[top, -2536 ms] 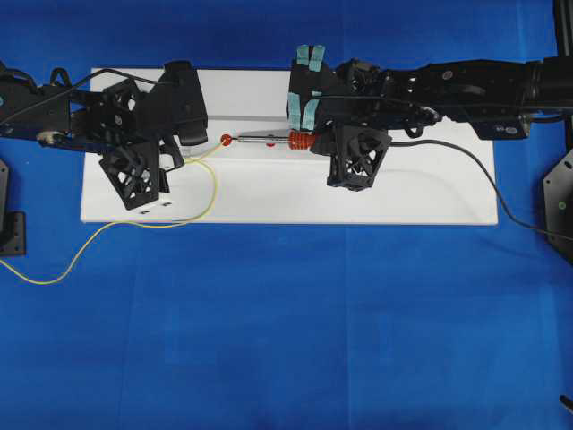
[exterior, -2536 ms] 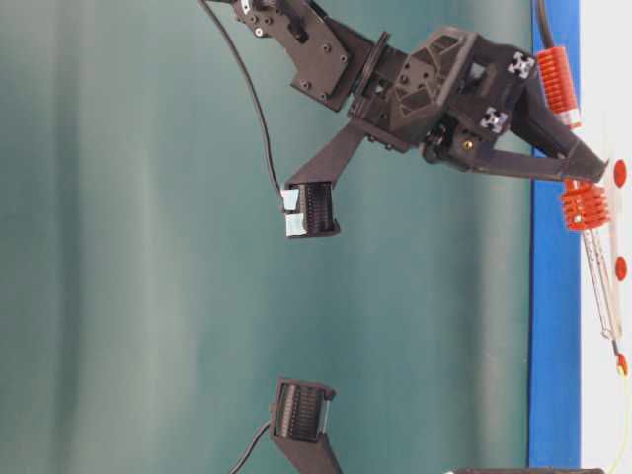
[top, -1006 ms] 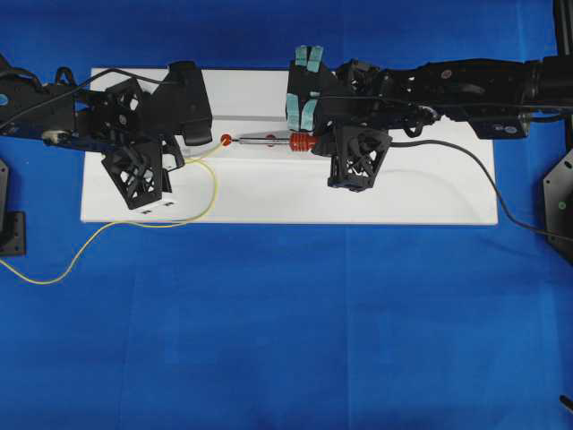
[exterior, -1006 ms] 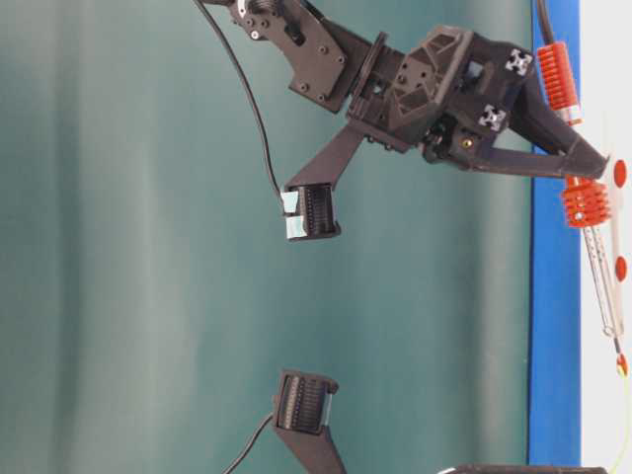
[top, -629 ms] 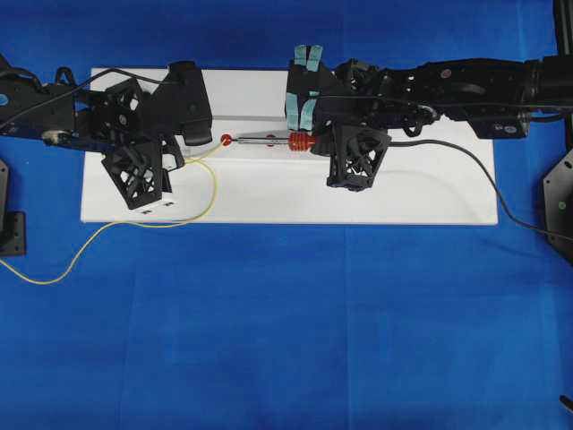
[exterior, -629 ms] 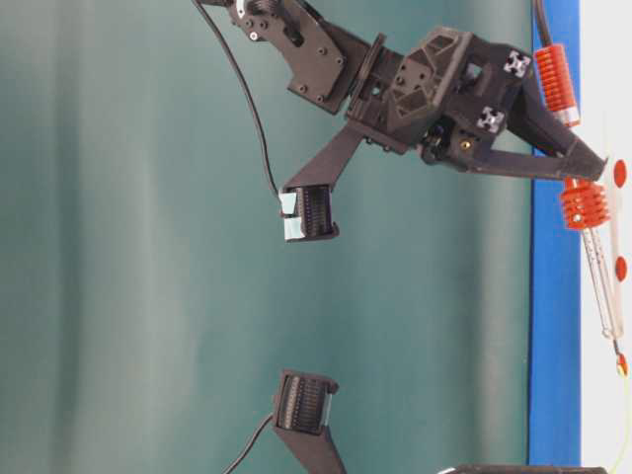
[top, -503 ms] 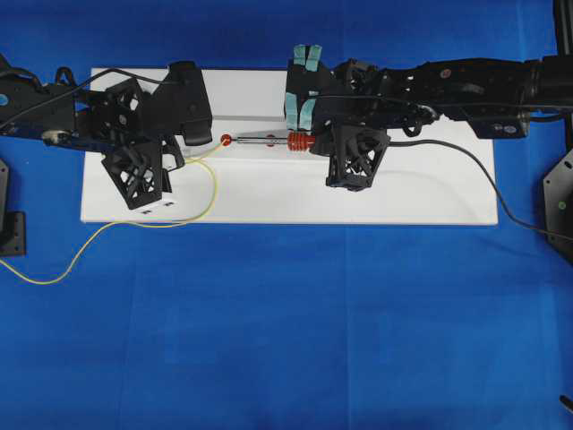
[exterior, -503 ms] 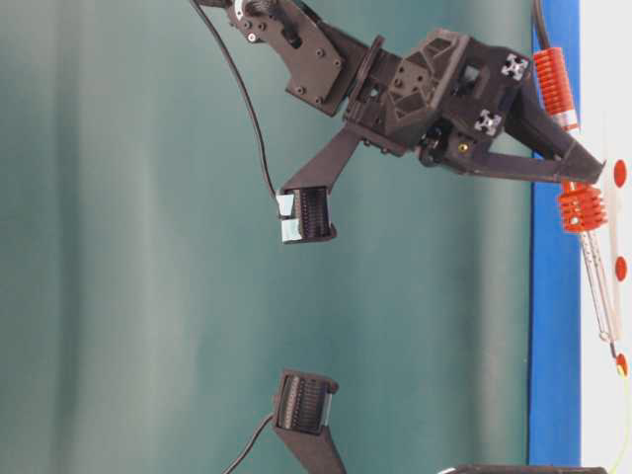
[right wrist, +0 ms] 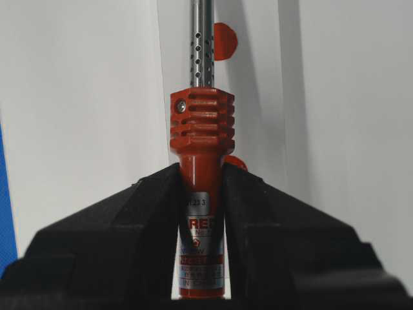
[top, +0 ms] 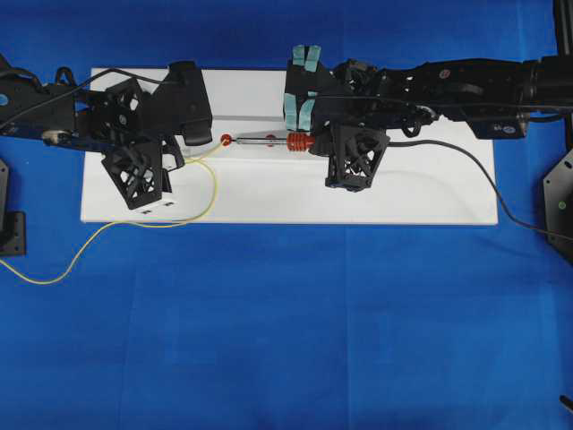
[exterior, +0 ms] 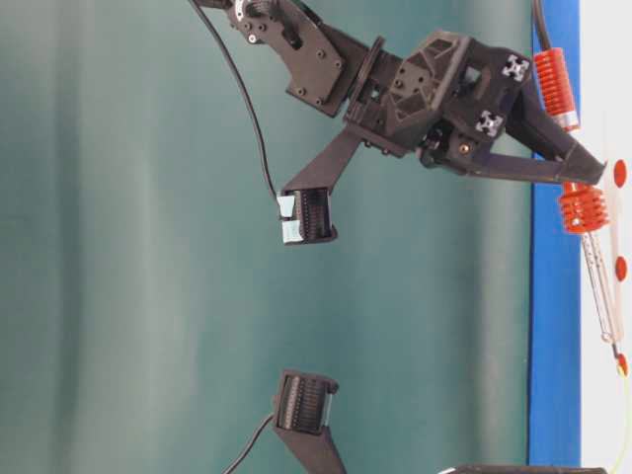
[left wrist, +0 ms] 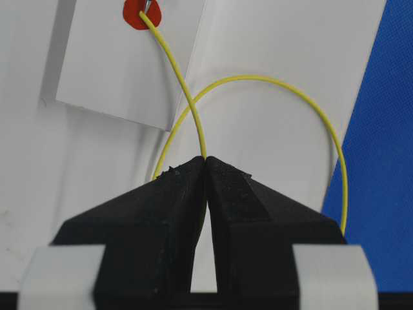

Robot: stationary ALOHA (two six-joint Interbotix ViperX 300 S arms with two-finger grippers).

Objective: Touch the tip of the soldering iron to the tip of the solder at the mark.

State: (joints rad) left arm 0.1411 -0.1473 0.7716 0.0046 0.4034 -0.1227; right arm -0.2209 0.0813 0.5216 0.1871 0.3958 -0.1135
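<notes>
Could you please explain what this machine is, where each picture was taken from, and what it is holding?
These are two black robot arms working over a white board on a blue table. One picture looks straight down from above; another looks from table height and appears turned sideways; the last two come from cameras mounted on each arm's wrist. The left claw is shut on the solder, a thin yellow wire that loops across the board. The right claw is shut on the soldering iron, a red-handled tool with a silver shaft. In the left wrist view, the wire's end and the iron's point meet at a red mark on the board.
</notes>
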